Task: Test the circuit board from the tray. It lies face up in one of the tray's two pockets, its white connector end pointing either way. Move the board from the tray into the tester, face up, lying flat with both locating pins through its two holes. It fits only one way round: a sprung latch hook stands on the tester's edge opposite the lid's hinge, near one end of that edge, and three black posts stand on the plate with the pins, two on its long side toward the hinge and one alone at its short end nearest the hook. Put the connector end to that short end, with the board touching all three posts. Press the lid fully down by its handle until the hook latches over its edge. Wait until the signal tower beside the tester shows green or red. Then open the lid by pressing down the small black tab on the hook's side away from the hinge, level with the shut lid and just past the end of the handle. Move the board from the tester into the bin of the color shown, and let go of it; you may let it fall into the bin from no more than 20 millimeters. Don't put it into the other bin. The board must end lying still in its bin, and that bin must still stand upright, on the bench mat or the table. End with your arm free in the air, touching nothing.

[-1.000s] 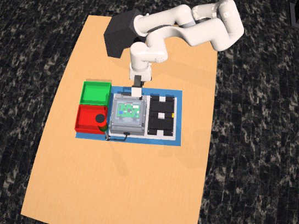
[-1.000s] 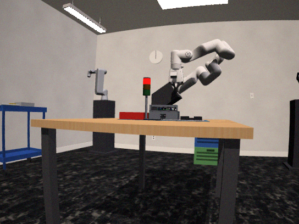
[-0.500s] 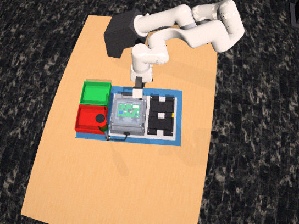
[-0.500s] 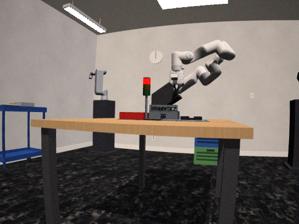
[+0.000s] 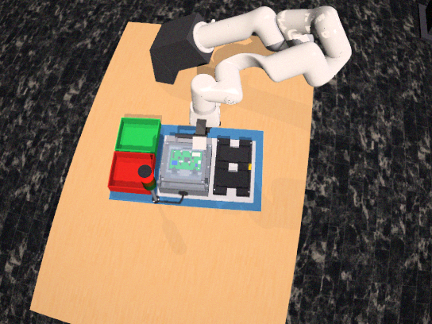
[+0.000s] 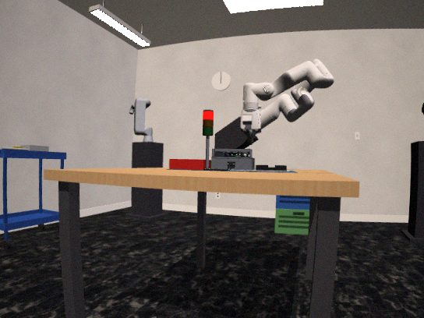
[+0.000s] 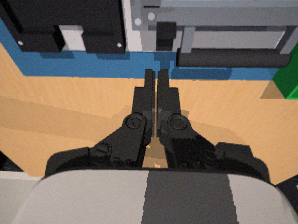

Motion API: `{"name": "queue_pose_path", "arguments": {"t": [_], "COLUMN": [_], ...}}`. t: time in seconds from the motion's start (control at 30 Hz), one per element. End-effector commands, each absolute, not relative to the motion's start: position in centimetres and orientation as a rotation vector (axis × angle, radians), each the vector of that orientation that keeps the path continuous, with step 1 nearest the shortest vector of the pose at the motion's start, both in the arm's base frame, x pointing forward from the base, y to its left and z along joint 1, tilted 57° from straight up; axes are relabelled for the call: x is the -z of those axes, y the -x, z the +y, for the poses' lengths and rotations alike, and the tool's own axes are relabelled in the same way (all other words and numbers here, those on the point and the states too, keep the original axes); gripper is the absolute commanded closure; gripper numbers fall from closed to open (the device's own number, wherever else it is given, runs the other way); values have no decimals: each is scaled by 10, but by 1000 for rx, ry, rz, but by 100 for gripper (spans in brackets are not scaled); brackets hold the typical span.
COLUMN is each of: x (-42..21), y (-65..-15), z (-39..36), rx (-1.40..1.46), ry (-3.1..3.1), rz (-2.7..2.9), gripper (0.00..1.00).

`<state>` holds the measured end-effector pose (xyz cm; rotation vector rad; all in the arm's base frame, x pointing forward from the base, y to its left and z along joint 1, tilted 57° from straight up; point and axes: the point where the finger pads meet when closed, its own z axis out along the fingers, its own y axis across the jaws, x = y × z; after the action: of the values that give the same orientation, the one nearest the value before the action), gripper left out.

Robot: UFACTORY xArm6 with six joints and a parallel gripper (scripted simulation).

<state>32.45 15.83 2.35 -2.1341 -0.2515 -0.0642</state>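
Observation:
The green circuit board [image 5: 185, 159] lies inside the grey tester [image 5: 184, 166] under its shut lid. The signal tower [image 6: 207, 121] beside the tester shows red at the top. My gripper [image 5: 201, 126] is shut and empty. It hangs above the tester's edge nearest the arm base. In the wrist view the shut fingertips are over the blue mat, just short of a small black tab [image 7: 165, 35] on the tester. The dark lid handle [image 7: 231, 58] lies to the right of the tab. The red bin [image 5: 130, 171] and green bin [image 5: 137, 135] stand left of the tester.
The black tray [image 5: 233, 168] with two empty pockets lies right of the tester on the blue mat [image 5: 242, 204]; it also shows in the wrist view [image 7: 65, 25]. A cable [image 5: 168, 199] runs from the tower's foot to the tester's front.

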Motion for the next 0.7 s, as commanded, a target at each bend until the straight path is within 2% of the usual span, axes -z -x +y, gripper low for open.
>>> {"name": "queue_pose_path", "arguments": {"t": [0.0, 0.67], "x": [-20, -13], "y": [-326, -326], "z": [163, 174], "rx": [68, 68], "ry": [2135, 2135], "rz": [-251, -251], "gripper": [100, 100]}}
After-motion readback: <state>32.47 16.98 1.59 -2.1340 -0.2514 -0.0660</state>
